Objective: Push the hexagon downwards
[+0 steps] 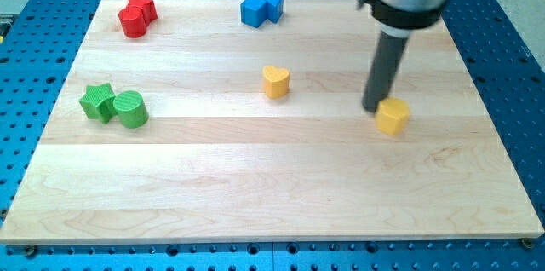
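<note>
The yellow hexagon block (392, 116) lies on the wooden board (272, 177) at the view's right. My tip (375, 106) stands just above and left of the hexagon, touching or nearly touching its upper-left edge. The dark rod rises from there to the silver arm end at the view's top right.
A yellow heart block (276, 81) lies near the middle. A green star (98, 100) and a green cylinder (131, 109) sit together at the left. Two red blocks (136, 15) are at the top left, two blue blocks (261, 8) at the top middle.
</note>
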